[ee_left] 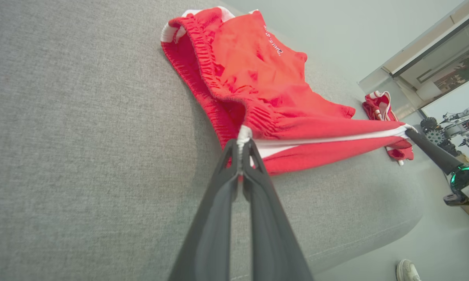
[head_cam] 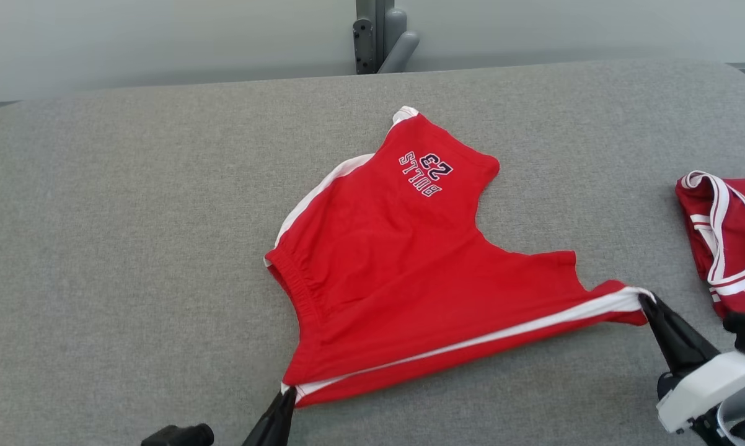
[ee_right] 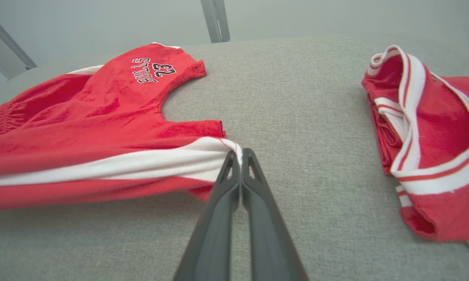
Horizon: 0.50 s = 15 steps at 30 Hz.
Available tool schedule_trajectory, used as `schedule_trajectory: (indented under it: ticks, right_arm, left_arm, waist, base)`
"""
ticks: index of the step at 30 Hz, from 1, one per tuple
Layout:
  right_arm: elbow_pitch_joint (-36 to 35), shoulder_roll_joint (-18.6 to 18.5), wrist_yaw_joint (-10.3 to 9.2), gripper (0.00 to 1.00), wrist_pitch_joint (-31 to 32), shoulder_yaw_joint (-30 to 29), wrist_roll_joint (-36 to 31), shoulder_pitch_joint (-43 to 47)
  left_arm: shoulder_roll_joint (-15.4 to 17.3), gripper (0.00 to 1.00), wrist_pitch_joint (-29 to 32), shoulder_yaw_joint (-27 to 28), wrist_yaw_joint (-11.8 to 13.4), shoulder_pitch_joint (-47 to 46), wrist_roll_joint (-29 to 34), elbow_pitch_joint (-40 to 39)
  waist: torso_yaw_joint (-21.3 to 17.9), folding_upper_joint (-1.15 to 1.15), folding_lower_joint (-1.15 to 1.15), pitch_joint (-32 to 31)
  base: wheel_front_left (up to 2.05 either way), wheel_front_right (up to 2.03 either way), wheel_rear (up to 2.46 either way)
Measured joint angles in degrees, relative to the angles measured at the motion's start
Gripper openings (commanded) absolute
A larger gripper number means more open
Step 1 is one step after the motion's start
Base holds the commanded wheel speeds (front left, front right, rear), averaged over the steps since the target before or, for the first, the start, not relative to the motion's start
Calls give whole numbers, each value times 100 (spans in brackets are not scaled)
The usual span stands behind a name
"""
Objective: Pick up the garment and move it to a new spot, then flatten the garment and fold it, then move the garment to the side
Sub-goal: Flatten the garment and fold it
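Observation:
The garment (head_cam: 397, 272) is a pair of red shorts with white side stripes and a "BULLS 23" print, spread on the grey table (head_cam: 131, 217). My left gripper (head_cam: 292, 391) is shut on the waistband corner at the near edge; in the left wrist view the left gripper (ee_left: 243, 141) pinches white trim of the garment (ee_left: 265, 89). My right gripper (head_cam: 646, 301) is shut on the white-striped leg hem at the right; the right wrist view has the right gripper (ee_right: 240, 153) clamping that hem of the garment (ee_right: 102, 128). The near edge is stretched taut and lifted between both grippers.
A second red garment (head_cam: 729, 238) with white trim lies bunched at the table's right edge, close to my right arm; it appears as the red garment (ee_right: 425, 136) in the right wrist view. A grey post (head_cam: 379, 34) stands behind the table. A shoe (ee_left: 408, 270) is on the floor.

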Motion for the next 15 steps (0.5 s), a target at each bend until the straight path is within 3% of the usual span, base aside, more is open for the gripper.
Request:
schedule_trajectory:
  ticks: [3, 7, 15]
  right_arm:
    - [-509, -42, -2, 0, 310, -197, -14, -96]
    - [-981, -64, -9, 0, 828, -334, -140, -856]
    - [-765, -77, -10, 0, 1647, -205, -323, -2653]
  left_arm:
    - [-43, 0, 2, 151, 0, -44, -126, -231]
    - [-158, 0, 167, 401, 9, -622, -268, -469]
    - [-439, 0, 742, 745, 76, -2403, -345, -2]
  waist:
    - [44, 0, 0, 84]
    - [90, 0, 0, 327]
    - [320, 0, 0, 1042]
  base:
    - [0, 0, 0]
    - [0, 0, 0]
    - [0, 0, 0]
